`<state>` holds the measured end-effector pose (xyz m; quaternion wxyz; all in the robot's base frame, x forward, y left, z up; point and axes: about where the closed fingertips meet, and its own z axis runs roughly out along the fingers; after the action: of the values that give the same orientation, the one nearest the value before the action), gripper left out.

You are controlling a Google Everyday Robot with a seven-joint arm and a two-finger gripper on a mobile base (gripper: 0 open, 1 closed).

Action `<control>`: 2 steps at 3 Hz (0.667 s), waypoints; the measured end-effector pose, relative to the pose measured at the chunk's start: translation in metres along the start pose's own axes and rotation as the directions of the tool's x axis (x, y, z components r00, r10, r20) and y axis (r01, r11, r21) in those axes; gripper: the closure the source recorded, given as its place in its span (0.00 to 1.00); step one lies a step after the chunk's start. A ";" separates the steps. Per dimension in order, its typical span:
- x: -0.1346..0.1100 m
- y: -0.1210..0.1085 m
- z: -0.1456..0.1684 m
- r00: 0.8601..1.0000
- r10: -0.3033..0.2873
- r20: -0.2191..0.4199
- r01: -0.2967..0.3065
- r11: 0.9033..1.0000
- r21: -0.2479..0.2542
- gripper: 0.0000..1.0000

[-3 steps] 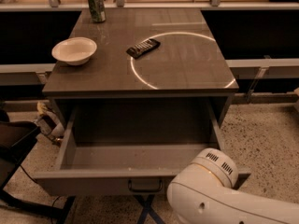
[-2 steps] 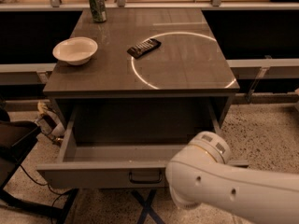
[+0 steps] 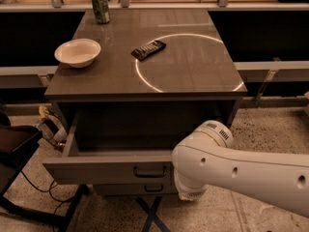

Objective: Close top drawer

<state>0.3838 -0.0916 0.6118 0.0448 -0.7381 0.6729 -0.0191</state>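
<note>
The top drawer [image 3: 106,170] is the widest grey drawer of the cabinet. It stands partly open, and its front with a small dark bar handle [image 3: 150,172] sticks out a short way from the cabinet. Its inside is dark, and I cannot see anything in it. My white arm [image 3: 207,163] reaches in from the right and lies against the right end of the drawer front. My gripper is hidden behind the arm's rounded end, at the drawer front. A lower grey drawer [image 3: 130,189] with a like handle shows just beneath.
On the cabinet top [image 3: 193,76] are a white bowl [image 3: 77,52], a green can [image 3: 100,6] and a black remote [image 3: 148,49]. A dark chair [image 3: 14,149] and cables stand at the left. A dark tape X is on the floor in front of the cabinet.
The top drawer has slid inward from wide open to partly open. My arm has moved forward against the drawer front.
</note>
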 end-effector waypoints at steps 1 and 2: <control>0.004 -0.024 0.003 1.000 0.023 0.012 -0.023 1.000 0.002 1.00; 0.006 -0.033 0.004 0.999 0.032 0.019 -0.032 0.999 0.006 1.00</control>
<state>0.4170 -0.0949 0.6110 0.0538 -0.7272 0.6842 -0.0133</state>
